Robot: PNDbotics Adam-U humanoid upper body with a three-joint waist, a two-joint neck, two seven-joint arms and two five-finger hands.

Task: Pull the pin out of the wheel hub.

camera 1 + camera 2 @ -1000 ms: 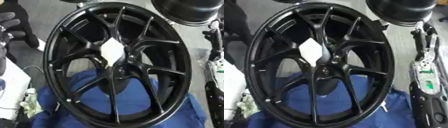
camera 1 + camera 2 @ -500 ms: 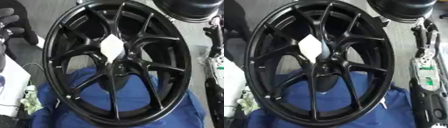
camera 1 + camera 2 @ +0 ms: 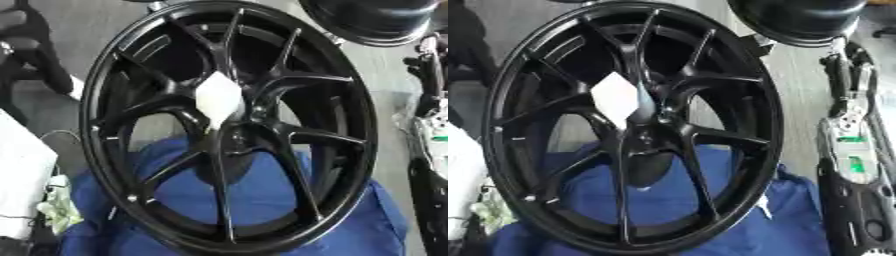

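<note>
A black wheel point(image 3: 227, 125) is standing nearly upright, filling the frame and leaning over a blue cloth point(image 3: 254, 195), with a white diamond-shaped piece point(image 3: 219, 97) sitting at its hub. Whether that piece is the pin cannot be told. A dark shape at the upper left edge may be the left hand point(image 3: 31, 47); its fingers cannot be made out. The right hand is at the upper right edge. Nothing is touching the hub, so the pull appears not yet begun.

This looks like a car workshop. A big black wheel point(image 3: 229, 125) stands on a blue cloth point(image 3: 262, 200), a grey floor point(image 3: 798, 95) at 3 o'clock, another round black part point(image 3: 372, 20) at 1 o'clock.
</note>
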